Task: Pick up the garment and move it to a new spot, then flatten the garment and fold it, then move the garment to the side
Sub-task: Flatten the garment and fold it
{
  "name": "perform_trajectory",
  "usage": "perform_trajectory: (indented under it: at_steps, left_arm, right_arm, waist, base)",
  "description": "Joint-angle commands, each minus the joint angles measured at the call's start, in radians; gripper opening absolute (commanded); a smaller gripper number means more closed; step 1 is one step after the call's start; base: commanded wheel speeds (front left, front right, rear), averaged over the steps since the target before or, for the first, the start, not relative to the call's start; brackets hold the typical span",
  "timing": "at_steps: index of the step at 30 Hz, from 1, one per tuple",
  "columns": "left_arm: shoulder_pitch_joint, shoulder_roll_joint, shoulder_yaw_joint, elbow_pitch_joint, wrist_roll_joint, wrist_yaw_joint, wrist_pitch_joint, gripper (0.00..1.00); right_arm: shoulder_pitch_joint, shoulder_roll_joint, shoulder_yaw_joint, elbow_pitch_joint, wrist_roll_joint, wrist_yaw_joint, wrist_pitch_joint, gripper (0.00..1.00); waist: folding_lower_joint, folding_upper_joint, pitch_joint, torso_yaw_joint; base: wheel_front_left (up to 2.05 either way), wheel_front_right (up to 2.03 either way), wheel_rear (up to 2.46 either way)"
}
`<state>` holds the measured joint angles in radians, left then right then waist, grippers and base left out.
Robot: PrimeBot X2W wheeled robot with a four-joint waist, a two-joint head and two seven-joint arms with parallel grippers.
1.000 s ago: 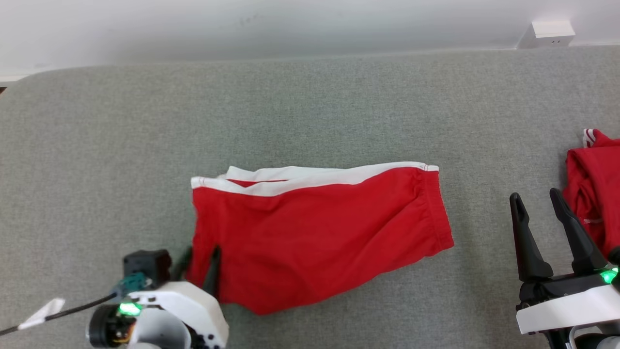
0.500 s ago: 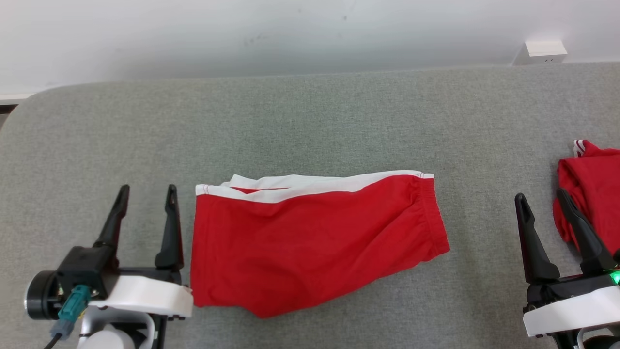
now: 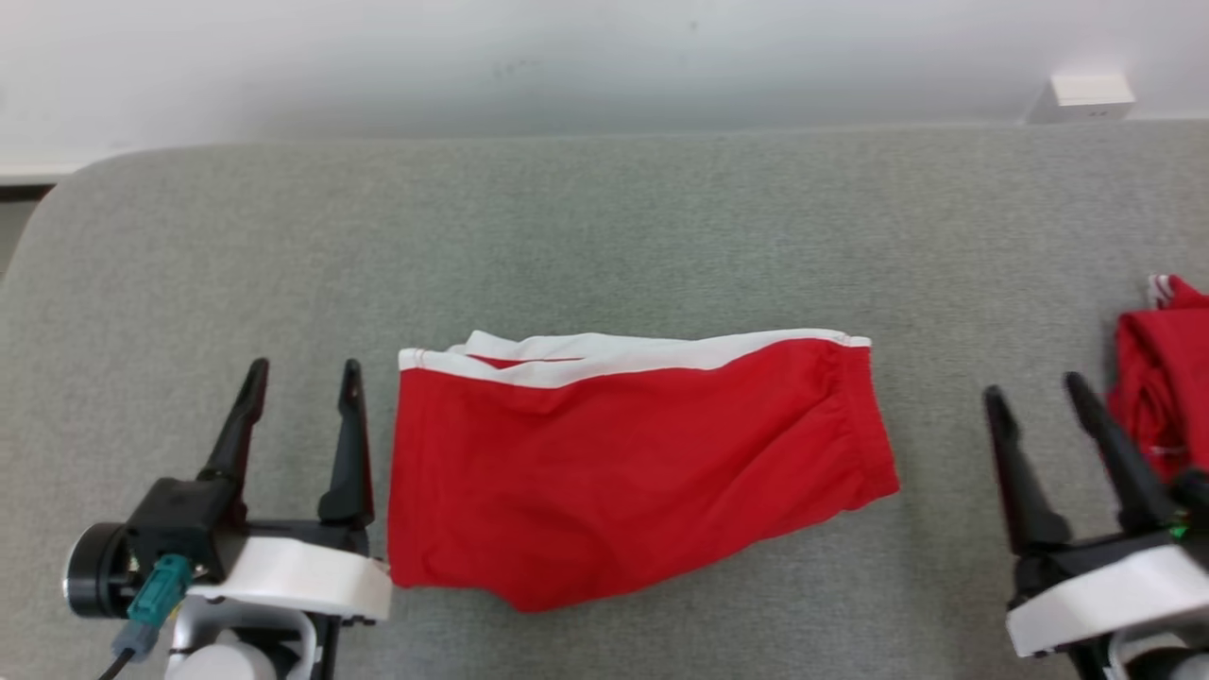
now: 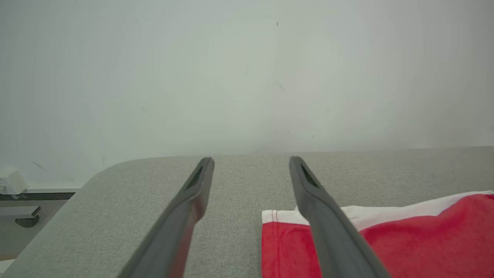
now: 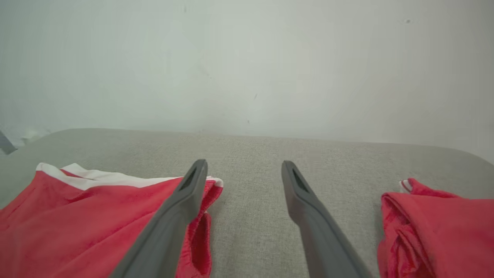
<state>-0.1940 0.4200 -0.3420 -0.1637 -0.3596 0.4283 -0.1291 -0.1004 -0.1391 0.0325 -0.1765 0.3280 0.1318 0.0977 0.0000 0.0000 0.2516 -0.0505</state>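
The garment (image 3: pixel 623 463), red shorts with a white side stripe, lies folded flat in the middle of the grey padded table (image 3: pixel 604 236). My left gripper (image 3: pixel 304 376) stands open just left of its left edge, clear of the cloth, with nothing between the fingers. In the left wrist view the garment (image 4: pixel 405 239) lies right of the open left gripper (image 4: pixel 251 162). My right gripper (image 3: pixel 1034 397) is open at the lower right, apart from the garment's waistband end. The right wrist view has the garment (image 5: pixel 85 224) to the left of the open right gripper (image 5: pixel 244 165).
A second red garment (image 3: pixel 1166 378) lies bunched at the table's right edge, close beside my right gripper, and appears as a red heap (image 5: pixel 436 227) in the right wrist view. A white wall socket box (image 3: pixel 1086 94) sits behind the table. Bare grey surface stretches behind and left of the shorts.
My left gripper let go of the garment's lower left corner, opened wide and drew back to the left. The head camera shifted slightly. The right gripper stayed open.
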Motion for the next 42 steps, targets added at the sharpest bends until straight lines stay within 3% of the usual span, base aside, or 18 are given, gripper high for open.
perform_trajectory:
  at_steps: [1, 8, 15, 19, 20, 22, 27, 35, 39, 42]
  left_arm:
    - [-0.012, -0.003, -0.002, -0.003, 0.011, -0.001, -0.003, 1.0]
    - [-0.044, -0.031, -0.026, 0.017, 0.007, -0.009, -0.01, 1.0]
    - [-0.053, -0.056, -0.037, 0.055, -0.011, -0.019, -0.045, 1.0]
    - [-0.058, -0.063, -0.038, 0.067, -0.014, -0.021, -0.053, 1.0]
    - [-0.06, -0.063, -0.037, 0.07, -0.015, -0.021, -0.056, 1.0]
    - [-0.063, -0.063, -0.036, 0.073, -0.016, -0.021, -0.06, 1.0]
    - [-0.063, -0.056, -0.029, 0.075, -0.017, -0.013, -0.063, 1.0]
    - [-0.053, -0.043, -0.024, 0.066, -0.019, -0.009, -0.06, 1.0]
    - [-0.054, -0.039, -0.026, 0.062, -0.022, -0.011, -0.057, 1.0]
    - [-0.058, -0.037, -0.03, 0.061, -0.021, -0.012, -0.052, 1.0]
  right_arm:
    - [-0.016, -0.01, 0.012, 0.012, -0.006, -0.003, 0.005, 1.0]
    - [-0.101, -0.023, 0.144, 0.175, 0.024, -0.003, 0.031, 1.0]
    - [-0.144, -0.014, 0.13, 0.38, 0.026, -0.003, 0.017, 1.0]
    - [-0.153, -0.012, 0.17, 0.452, 0.063, -0.003, 0.039, 1.0]
    - [-0.158, -0.013, 0.181, 0.464, 0.075, -0.003, 0.044, 0.84]
    - [-0.165, -0.017, 0.195, 0.47, 0.097, -0.003, 0.032, 0.0]
    - [-0.162, -0.047, 0.206, 0.449, 0.146, -0.003, 0.0, 0.0]
    - [-0.122, -0.099, 0.079, 0.403, 0.175, -0.003, -0.047, 0.0]
    - [-0.115, -0.09, 0.048, 0.349, 0.222, -0.003, 0.001, 0.0]
    - [-0.126, -0.066, 0.073, 0.268, 0.321, -0.003, 0.078, 0.0]
  waist:
    - [0.0, 0.0, 0.011, 0.012]
    - [0.0, 0.0, 0.06, 0.076]
    - [0.0, 0.0, 0.085, 0.113]
    - [0.0, 0.0, 0.091, 0.116]
    - [0.0, 0.0, 0.092, 0.116]
    - [0.0, 0.0, 0.093, 0.113]
    - [0.0, 0.0, 0.087, 0.091]
    - [0.0, 0.0, 0.07, 0.045]
    - [0.0, 0.0, 0.066, 0.028]
    - [0.0, 0.0, 0.064, 0.02]
  base:
    - [0.0, 0.0, 0.0]
    - [0.0, 0.0, 0.0]
    - [0.0, 0.0, 0.0]
    - [0.0, 0.0, 0.0]
    - [0.0, 0.0, 0.0]
    - [0.0, 0.0, 0.0]
    - [0.0, 0.0, 0.0]
    - [0.0, 0.0, 0.0]
    - [0.0, 0.0, 0.0]
    - [0.0, 0.0, 0.0]
